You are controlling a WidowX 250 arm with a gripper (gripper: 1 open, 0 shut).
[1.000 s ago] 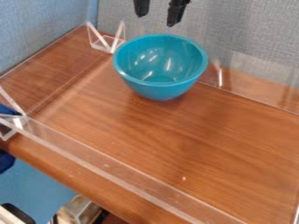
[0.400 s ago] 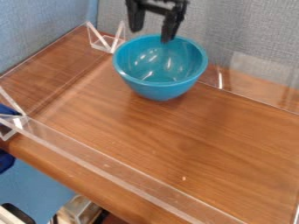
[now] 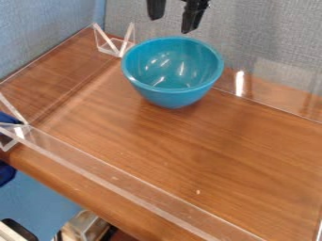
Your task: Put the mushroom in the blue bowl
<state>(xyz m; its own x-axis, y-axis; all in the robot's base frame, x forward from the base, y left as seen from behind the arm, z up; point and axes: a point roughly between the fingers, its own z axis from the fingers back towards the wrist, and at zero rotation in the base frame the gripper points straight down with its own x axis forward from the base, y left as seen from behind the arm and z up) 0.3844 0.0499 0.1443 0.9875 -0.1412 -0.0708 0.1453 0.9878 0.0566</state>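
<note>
On the wood-grain surface [image 3: 189,141], inside a clear acrylic fence [image 3: 75,155], sits the blue bowl [image 3: 172,71]: round, deep, glossy turquoise, plain sides, no label or writing readable, no mushroom visible. Above the bowl's far rim hangs the tool [image 3: 175,10], dark fingers spread apart w/ nothing between them.

Bowl [image 3: 174,72]: glossy turquoise-blue, plain, pale highlights inside. Table [image 3: 189,141]: reddish-brown wood grain, streaked lengthwise. Wall rim [image 3: 75,155]: clear acrylic, whitish edges. Backdrop [image 3: 51,28]: muted grey-blue, fine texture. Gripper [image 3: 175,12]: black fingers.
</note>
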